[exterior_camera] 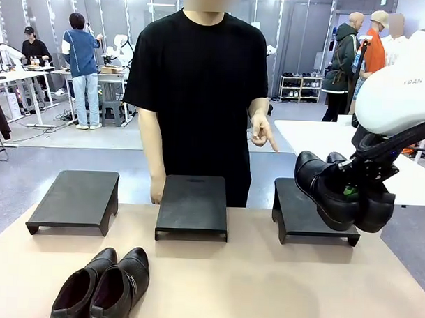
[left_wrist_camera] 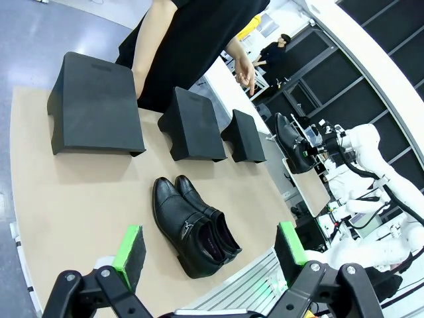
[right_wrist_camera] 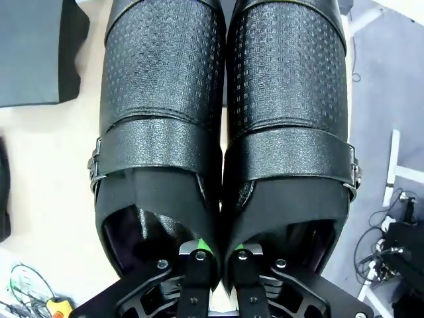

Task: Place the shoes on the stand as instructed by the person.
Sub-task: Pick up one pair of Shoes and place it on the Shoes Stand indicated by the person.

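One pair of glossy black shoes (exterior_camera: 337,195) hangs in the air over the right stand (exterior_camera: 304,221), toes tilted up and to the left. My right gripper (exterior_camera: 350,190) is shut on their inner sides, which are pressed together; in the right wrist view the gripper (right_wrist_camera: 220,255) pinches between both shoes (right_wrist_camera: 162,119). The other pair of shoes (exterior_camera: 103,286) lies on the table at the front left. My left gripper (left_wrist_camera: 210,250) hovers open, back from that pair (left_wrist_camera: 192,225), holding nothing. The person (exterior_camera: 201,96) stands behind the middle stand (exterior_camera: 192,206), one hand (exterior_camera: 264,133) pointing down to the right.
A left stand (exterior_camera: 75,199) sits in line with the other two along the far side of the tan table (exterior_camera: 264,286). A white table (exterior_camera: 318,138) stands behind on the right. Other people stand farther back in the room.
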Available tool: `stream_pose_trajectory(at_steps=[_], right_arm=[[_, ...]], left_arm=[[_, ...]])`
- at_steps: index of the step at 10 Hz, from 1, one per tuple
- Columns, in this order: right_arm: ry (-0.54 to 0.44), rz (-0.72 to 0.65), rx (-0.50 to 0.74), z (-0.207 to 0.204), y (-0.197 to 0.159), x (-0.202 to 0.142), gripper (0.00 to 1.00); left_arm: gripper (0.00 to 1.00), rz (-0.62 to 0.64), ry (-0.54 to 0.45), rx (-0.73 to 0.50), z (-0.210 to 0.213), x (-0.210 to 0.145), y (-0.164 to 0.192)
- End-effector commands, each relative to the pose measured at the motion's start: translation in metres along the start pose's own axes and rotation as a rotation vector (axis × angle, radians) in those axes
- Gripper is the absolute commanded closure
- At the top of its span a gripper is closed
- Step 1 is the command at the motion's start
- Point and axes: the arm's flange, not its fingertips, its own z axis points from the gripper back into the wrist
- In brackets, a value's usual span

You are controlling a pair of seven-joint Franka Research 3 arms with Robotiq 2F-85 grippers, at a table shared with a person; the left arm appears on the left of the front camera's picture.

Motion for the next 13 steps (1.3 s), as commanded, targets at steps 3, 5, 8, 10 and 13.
stream_pose_trajectory(at_steps=[3,5,8,10,13], right_arm=[[-0.012,-0.003,0.000,0.005,0.000,0.001,1.00],[-0.054,-0.030,0.003,-0.010,-0.013,0.016,0.93],[-0.126,-0.025,-0.063,-0.032,-0.029,0.054,0.93],[-0.107,0.016,-0.056,-0.048,-0.028,0.076,0.93],[-0.109,0.014,-0.062,-0.074,-0.030,0.102,0.93]], left_arm=[[0.00,-0.025,-0.013,-0.019,0.000,0.003,0.002],[0.00,-0.025,-0.013,-0.019,0.000,0.003,0.002],[0.00,-0.025,-0.013,-0.019,0.000,0.003,0.002],[0.00,-0.025,-0.013,-0.019,0.000,0.003,0.002],[0.00,-0.025,-0.013,-0.019,0.000,0.003,0.002]])
